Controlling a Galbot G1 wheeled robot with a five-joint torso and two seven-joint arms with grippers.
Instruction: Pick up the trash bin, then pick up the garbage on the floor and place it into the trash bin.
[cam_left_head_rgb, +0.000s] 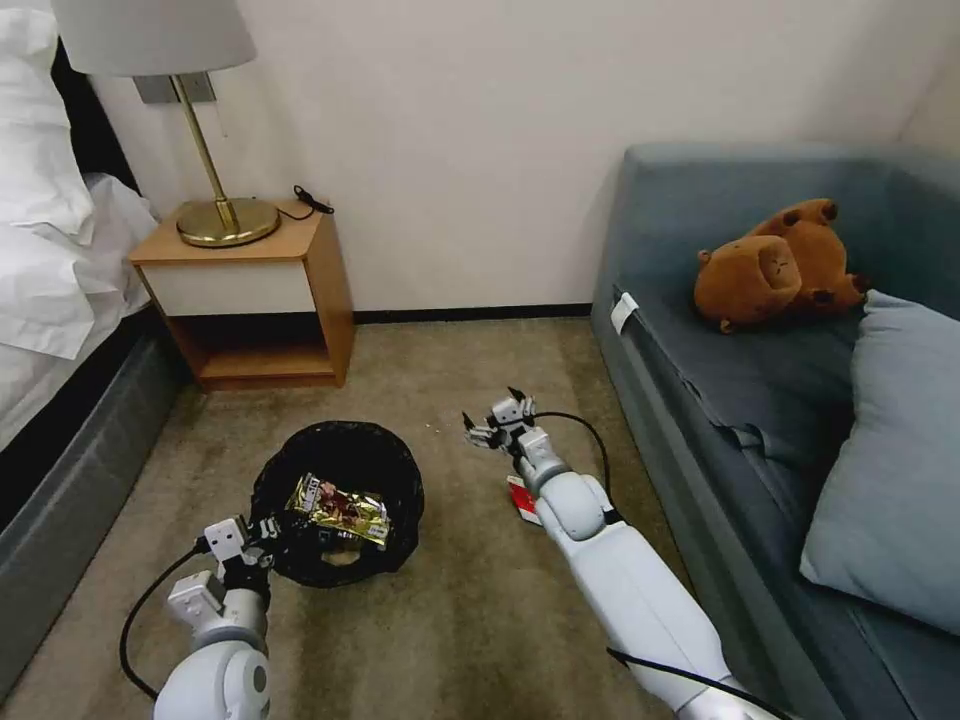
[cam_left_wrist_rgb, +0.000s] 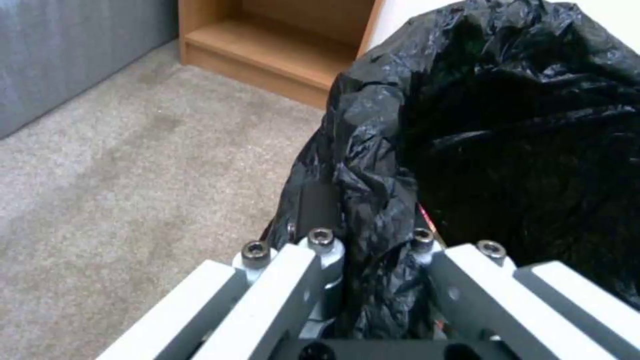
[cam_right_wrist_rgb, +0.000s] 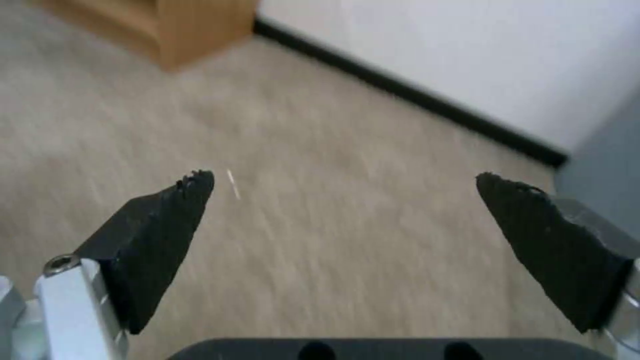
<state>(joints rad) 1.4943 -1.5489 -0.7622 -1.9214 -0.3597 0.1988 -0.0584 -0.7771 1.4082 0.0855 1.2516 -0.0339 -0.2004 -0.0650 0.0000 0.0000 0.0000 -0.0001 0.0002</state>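
The trash bin (cam_left_head_rgb: 338, 500), lined with a crinkly black bag, hangs just above the carpet with my left gripper (cam_left_head_rgb: 268, 528) shut on its near rim; the left wrist view shows the bag (cam_left_wrist_rgb: 480, 140) pinched between the fingers. A gold-brown snack wrapper (cam_left_head_rgb: 338, 508) lies inside the bin. To the bin's right my right gripper (cam_left_head_rgb: 492, 420) stands open and empty over bare carpet, its black pads (cam_right_wrist_rgb: 167, 220) wide apart. A flattened red-and-white paper cup (cam_left_head_rgb: 521, 500) lies on the floor, partly hidden under my right forearm.
A wooden nightstand (cam_left_head_rgb: 255, 300) with a brass lamp (cam_left_head_rgb: 215, 210) stands at the back left beside the bed (cam_left_head_rgb: 50, 300). A grey-blue sofa (cam_left_head_rgb: 760, 400) runs along the right, holding a brown plush toy (cam_left_head_rgb: 775, 265) and a cushion (cam_left_head_rgb: 890, 450). Open carpet lies between them.
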